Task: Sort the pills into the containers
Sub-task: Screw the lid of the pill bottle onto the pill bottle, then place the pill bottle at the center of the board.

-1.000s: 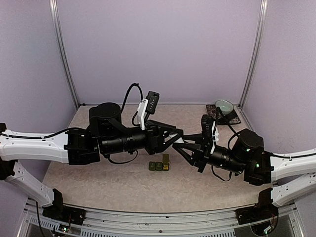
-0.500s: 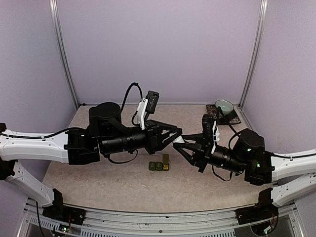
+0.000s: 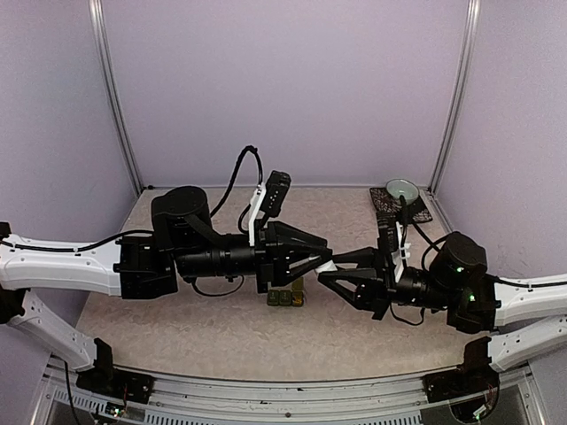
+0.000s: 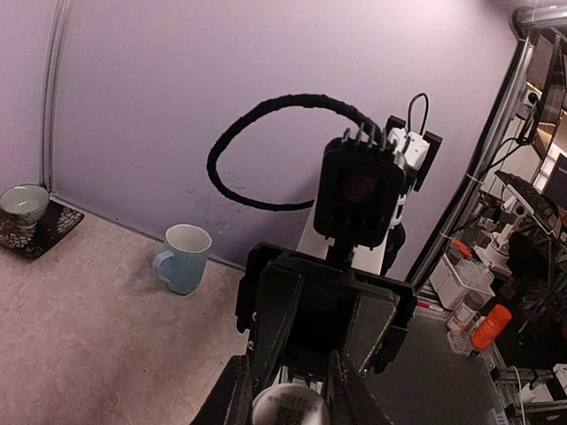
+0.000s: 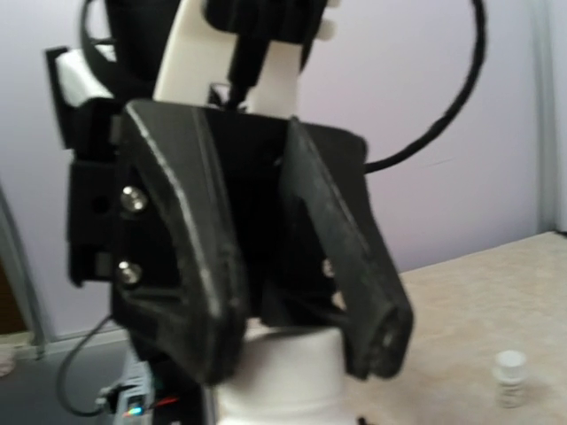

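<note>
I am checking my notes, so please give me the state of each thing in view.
left gripper: shut on white bottle
right gripper: shut on white bottle
containers: on table, partly hidden, one lid apparently open
mug: upright
bowl: upright on dark mat
small vial: seems upright on table

We are looking at a robotics laboratory, not a home. Two robot arms [image 3: 62, 266] are fixed at the near edge of a table [image 3: 177, 328], just behind an aluminium rail [image 3: 292, 390]. Plain lilac panels [image 3: 283, 88] between metal posts [image 3: 454, 97] close the table on three sides. Past this booth, the left wrist view shows us pale plastic boxes [image 4: 459, 282], an orange container [image 4: 489, 327] and loose cables [image 4: 498, 159].
</note>
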Action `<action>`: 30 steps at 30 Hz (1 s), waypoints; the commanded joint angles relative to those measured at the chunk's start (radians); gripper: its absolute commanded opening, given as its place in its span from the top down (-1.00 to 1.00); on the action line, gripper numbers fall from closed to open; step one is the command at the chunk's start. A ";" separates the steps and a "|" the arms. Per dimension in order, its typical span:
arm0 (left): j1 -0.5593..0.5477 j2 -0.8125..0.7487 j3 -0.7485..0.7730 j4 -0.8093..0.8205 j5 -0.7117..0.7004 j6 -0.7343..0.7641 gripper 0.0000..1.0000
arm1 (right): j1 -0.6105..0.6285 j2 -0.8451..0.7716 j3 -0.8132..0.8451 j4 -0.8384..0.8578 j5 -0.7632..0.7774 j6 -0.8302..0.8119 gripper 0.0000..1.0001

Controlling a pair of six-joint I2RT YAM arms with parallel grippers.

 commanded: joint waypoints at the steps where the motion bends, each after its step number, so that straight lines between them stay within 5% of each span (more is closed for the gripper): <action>1: -0.002 -0.037 -0.025 0.020 0.131 0.067 0.62 | -0.035 -0.041 -0.008 0.116 -0.121 0.086 1.00; 6: 0.001 -0.043 -0.015 0.002 0.002 0.024 0.67 | -0.037 -0.021 0.022 0.068 -0.098 0.053 1.00; 13: 0.012 -0.063 -0.032 -0.016 -0.204 -0.057 0.67 | -0.037 0.037 0.053 0.017 -0.035 0.009 0.53; 21: 0.020 -0.073 -0.024 -0.083 -0.308 -0.057 0.66 | -0.037 0.037 0.045 -0.027 0.030 -0.016 -0.96; 30: 0.108 -0.082 -0.084 -0.220 -0.453 -0.104 0.64 | -0.037 0.017 0.036 -0.115 0.164 -0.049 -1.00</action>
